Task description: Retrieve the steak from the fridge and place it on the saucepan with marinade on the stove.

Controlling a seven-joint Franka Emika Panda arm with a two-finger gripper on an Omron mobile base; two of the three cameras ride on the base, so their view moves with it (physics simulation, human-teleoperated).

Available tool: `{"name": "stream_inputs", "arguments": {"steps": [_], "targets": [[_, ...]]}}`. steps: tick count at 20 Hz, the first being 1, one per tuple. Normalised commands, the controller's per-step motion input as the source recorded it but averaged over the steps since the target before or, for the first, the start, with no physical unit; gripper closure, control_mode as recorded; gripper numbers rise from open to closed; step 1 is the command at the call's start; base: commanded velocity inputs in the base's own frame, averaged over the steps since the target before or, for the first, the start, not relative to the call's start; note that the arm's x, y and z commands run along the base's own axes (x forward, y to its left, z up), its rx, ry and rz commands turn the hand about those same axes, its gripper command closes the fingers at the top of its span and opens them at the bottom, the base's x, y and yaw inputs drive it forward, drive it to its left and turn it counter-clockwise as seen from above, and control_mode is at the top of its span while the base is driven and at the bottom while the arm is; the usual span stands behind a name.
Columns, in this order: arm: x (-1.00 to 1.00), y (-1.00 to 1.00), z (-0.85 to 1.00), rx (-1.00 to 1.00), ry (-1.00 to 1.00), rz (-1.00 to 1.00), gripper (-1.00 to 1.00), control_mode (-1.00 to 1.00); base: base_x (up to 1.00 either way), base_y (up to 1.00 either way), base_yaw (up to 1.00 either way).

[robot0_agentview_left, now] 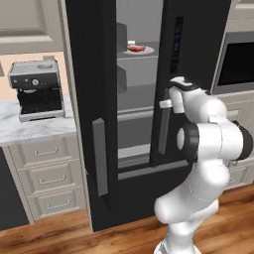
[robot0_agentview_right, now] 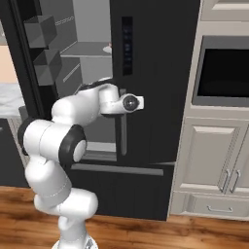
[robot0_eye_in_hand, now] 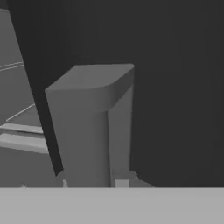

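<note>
Gripper (robot0_eye_in_hand: pixel 92 183) at fridge (robot0_agentview_left: pixel 198 44) handle (robot0_eye_in_hand: pixel 87 127); steak (robot0_agentview_left: pixel 136 48) above.

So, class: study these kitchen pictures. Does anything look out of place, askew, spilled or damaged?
Nothing looks spilled or damaged. The fridge has its left door swung open while the right door stays closed; the steak sits on a plate on an upper shelf. The coffee machine stands upright on the counter.

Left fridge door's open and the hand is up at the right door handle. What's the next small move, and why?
Probably draw the right door handle outward: the right door is closed, and the steak lies on an upper shelf near its edge. The pictures don't show whether the fingers grip the handle.
</note>
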Motion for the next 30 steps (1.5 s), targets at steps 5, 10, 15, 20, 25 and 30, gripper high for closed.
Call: {"name": "stream_inputs", "arguments": {"steps": [5,10,15,20,25,30], "targets": [[-0.93,-0.91,0.13,0.00,0.06,0.00,1.00,-1.00,0.00,0.00,0.00],[-0.75,-0.94,0.06,0.00,0.05,0.00,1.00,-1.00,0.00,0.00,0.00],[-0.61,-0.97,0.02,0.00,0.03,0.01,1.00,-1.00,0.00,0.00,0.00],[-0.49,-0.87,0.03,0.00,0.00,0.00,1.00,-1.00,0.00,0.00,0.00],[-0.27,-0.68,0.01,0.00,-0.02,0.00,-1.00,-1.00,0.00,0.00,0.00],[-0.04,-0.40,0.00,0.00,-0.07,-0.08,-1.00,-1.00,0.00,0.00,0.00]]}}
